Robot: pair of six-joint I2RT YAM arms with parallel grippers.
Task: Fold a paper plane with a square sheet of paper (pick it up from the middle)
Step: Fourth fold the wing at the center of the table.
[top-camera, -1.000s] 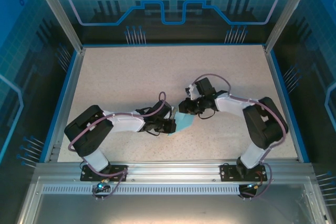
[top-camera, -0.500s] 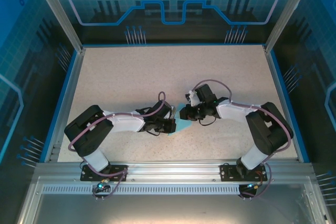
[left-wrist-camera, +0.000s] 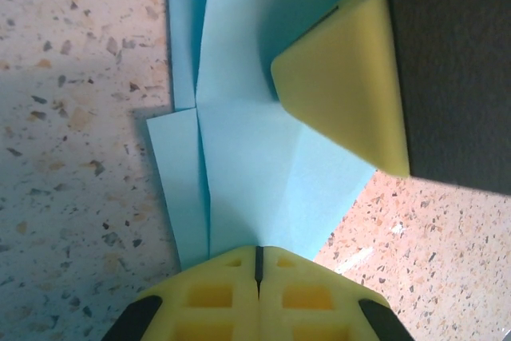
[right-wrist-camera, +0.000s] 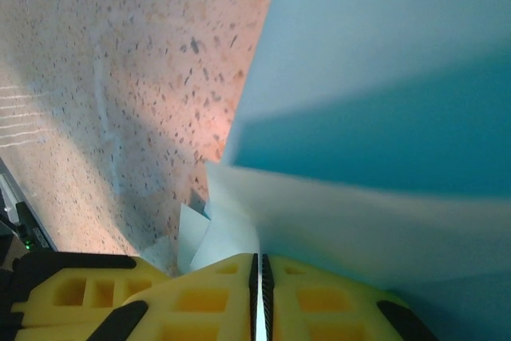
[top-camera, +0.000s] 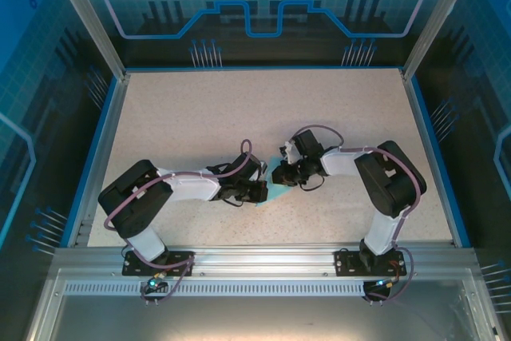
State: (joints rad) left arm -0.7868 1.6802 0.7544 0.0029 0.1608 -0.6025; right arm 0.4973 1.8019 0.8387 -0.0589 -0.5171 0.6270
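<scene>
The light-blue paper point(top-camera: 276, 190) lies near the middle of the table point(top-camera: 200, 117), towards its near side, already creased into several layers and no longer a flat square. In the top view we see only a small wedge of it, pinched in the gap where the two arms meet. In the left wrist view, the paper point(left-wrist-camera: 255, 165) runs straight away from the fingers, its long creases roughly in line with the reach of the left gripper point(left-wrist-camera: 258, 257). A narrower flap shows along its left edge, flat against the speckled surface. The left gripper point(top-camera: 259, 191) comes at it from the left and the right gripper point(top-camera: 286, 172) from the far right, so neither arm is nearer: both are on it. We judge that the coming move turns on this: the sheet spans the short gap between two grips, so either arm pulling alone would drag or tear it. The left jaws are pressed together with the near edge of the paper caught in the seam. In the right wrist view, the right gripper point(right-wrist-camera: 259, 265) is likewise closed to a thin line, with pale folded layers of the paper point(right-wrist-camera: 383, 77) rising from between its fingers, so we take it to have hold of the sheet as well. One of its yellow fingertips point(left-wrist-camera: 335, 77) rests on the paper's far right part.
</scene>
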